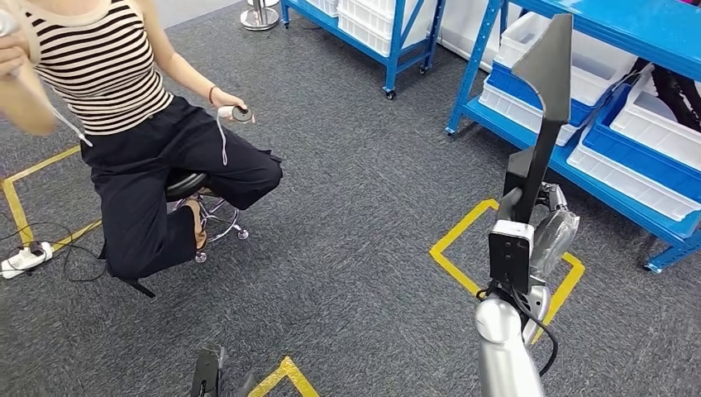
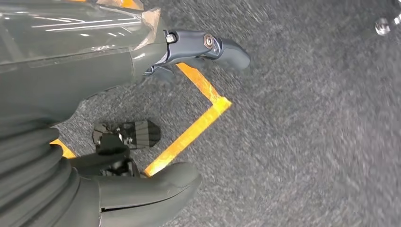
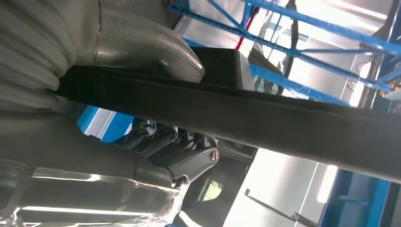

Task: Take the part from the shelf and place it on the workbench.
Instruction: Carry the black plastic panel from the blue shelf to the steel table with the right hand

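Note:
In the head view my right hand [image 1: 547,225] grips a long flat black part [image 1: 547,91] near its lower end, and the part stands upright with its wide angled tip up in front of the blue shelf [image 1: 579,169]. The right wrist view shows the part [image 3: 283,118] as a dark bar crossing the picture, with my right hand [image 3: 108,151] clamped around it, thumb on one side and dark fingers on the other. My left hand [image 1: 207,374] hangs low over the grey carpet. In the left wrist view the left hand [image 2: 61,85] holds nothing and its fingers are apart.
A person [image 1: 140,124] sits on a wheeled stool [image 1: 202,215] at the left, holding a small controller. Blue shelves carry white bins [image 1: 653,124] at the right, and another blue rack [image 1: 372,25] stands at the back. Yellow tape squares [image 1: 463,248] mark the carpet. A power strip [image 1: 25,258] lies far left.

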